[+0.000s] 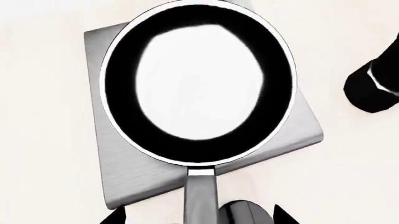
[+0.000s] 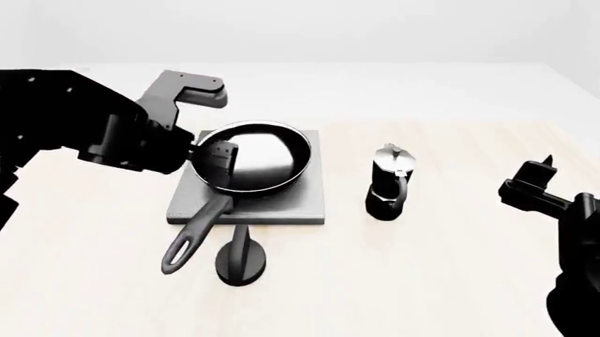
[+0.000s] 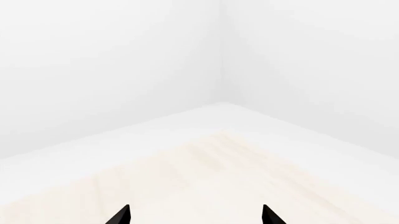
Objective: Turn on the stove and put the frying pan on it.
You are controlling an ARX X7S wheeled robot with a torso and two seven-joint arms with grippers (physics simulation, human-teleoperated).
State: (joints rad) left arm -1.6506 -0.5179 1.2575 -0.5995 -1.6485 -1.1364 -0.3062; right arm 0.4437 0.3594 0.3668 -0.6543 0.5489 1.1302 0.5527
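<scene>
Resting on the stove (image 2: 281, 203), the frying pan (image 2: 253, 156) is lying free; my left gripper (image 1: 196, 217) is hovering open-fingered above its handle, my right gripper (image 3: 194, 215) spread empty, well right of the stove.

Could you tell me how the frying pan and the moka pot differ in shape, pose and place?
The frying pan is wide and shallow with a long handle; the moka pot is tall and narrow with a short side handle. The pan sits on the stove; the pot stands upright on the table, apart from the stove. The pan's inside is open and glossy; the pot has a lid on top. Both are mostly black.
</scene>
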